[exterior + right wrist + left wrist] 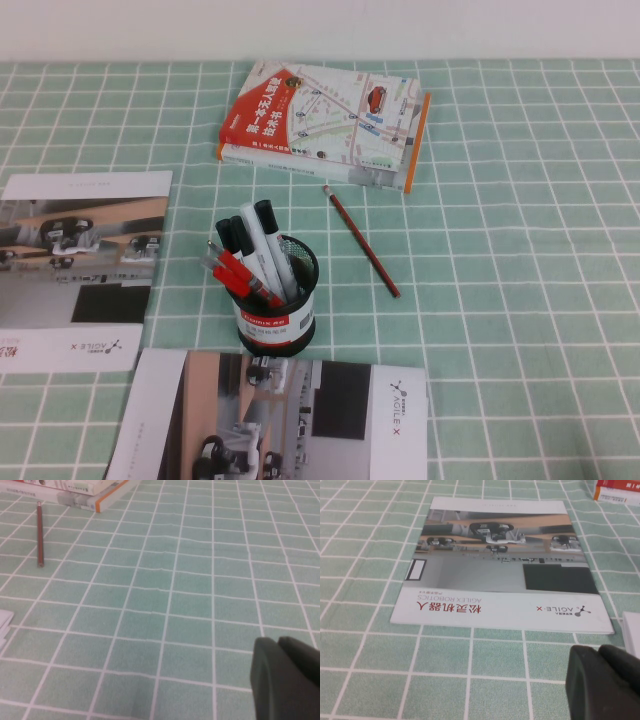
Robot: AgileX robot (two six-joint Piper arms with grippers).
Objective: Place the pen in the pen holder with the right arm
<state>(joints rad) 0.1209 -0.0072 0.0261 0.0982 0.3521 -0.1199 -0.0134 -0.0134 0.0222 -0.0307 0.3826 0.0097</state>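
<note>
Between the book [325, 122] and the pen holder [276, 300] lies the pen [361, 240], flat on the tablecloth [520, 250], so bring your right gripper [287, 680], parked well off it beside the idle left gripper [605, 685], down across its middle; neither claw holds anything, and both are fully shut.

The thin dark-red pen [361, 241] lay diagonally at frame centre-right, just beside the black mesh pen holder [272, 296], already stuffed with markers.

The high camera looks down from above at the whole table [520, 300]. Both wrist cameras sit low and close. The right wrist one also sees the pen [39, 534] and book [95, 492].
</note>
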